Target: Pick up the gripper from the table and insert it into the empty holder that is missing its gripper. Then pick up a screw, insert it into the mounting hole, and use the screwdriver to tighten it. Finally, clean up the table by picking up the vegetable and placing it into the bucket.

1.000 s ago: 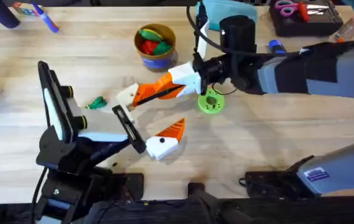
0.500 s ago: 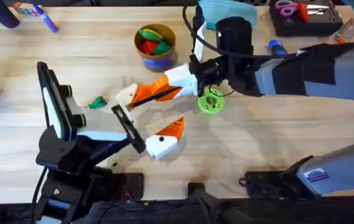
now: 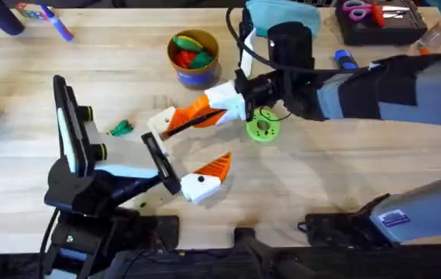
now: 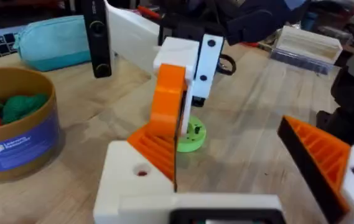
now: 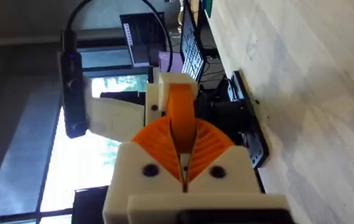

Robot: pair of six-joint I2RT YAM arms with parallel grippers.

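My right gripper (image 3: 183, 118) is shut on the loose gripper part (image 3: 158, 122), a white block with an orange ribbed pad (image 4: 155, 149). The part hangs over the table (image 3: 321, 178), seated in the white finger holder of my left gripper. My left gripper (image 3: 204, 174) is open, and its orange finger (image 4: 323, 162) stands well off to one side. The small green vegetable (image 3: 119, 128) lies on the wood left of both grippers. The bucket (image 3: 197, 75), yellow-rimmed and blue below, stands behind them. I cannot make out a screw or a screwdriver.
A green disc with holes (image 3: 263, 128) lies under the right arm. The bucket (image 4: 21, 143) holds red and green toy pieces. A teal pouch (image 3: 282, 14) and a black tray with scissors (image 3: 379, 23) sit along the far edge. Pens lie at the far left.
The right gripper with the part has shifted slightly left and toward the left arm. The left arm has edged a little to the right.
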